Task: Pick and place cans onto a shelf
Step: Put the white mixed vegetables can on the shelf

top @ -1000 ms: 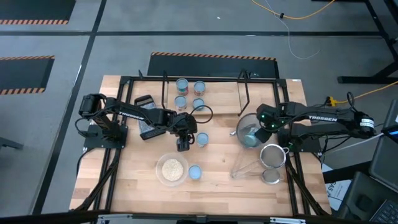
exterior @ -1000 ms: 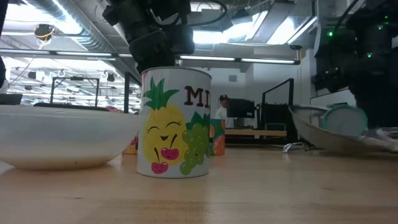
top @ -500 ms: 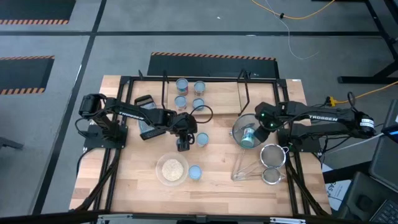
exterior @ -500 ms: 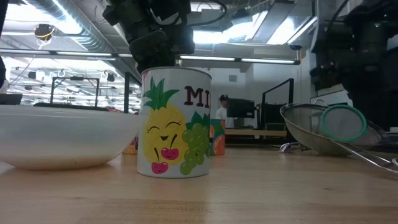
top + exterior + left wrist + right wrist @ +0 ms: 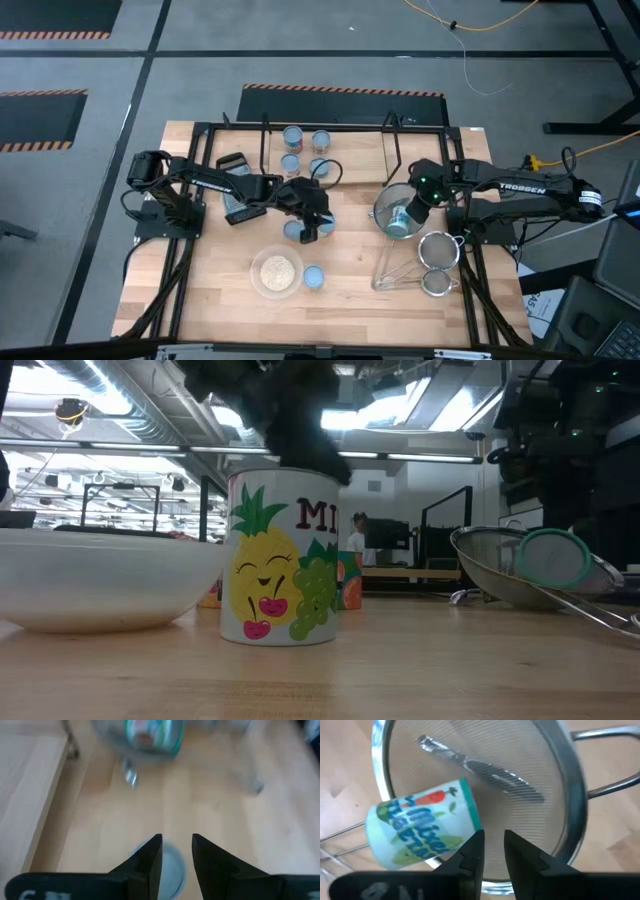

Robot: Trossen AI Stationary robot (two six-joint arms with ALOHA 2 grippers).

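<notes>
Spanning the middle of the floor, the wooden desk (image 5: 350,250) carries everything, with open board along its near edge and between the two arms. Across its far side stands the shelf (image 5: 330,140), a black wire frame where four cans (image 5: 305,152) sit in a tight cluster left of centre; the shelf's right half is bare. At the right, a large metal strainer (image 5: 393,212) holds a teal-labelled can (image 5: 422,822) lying on its side against the mesh. The right pincer (image 5: 492,851) hovers just above that can, fingers narrowly apart and clamped on nothing. Two smaller strainers (image 5: 438,250) lie nearer. Near left sits a clear bowl (image 5: 276,271) of grains, a fruit-labelled can (image 5: 282,555) just right of it. The left pincer (image 5: 176,855) hangs over another upright can (image 5: 167,875) near the desk's centre, fingers apart, gripping nothing.
</notes>
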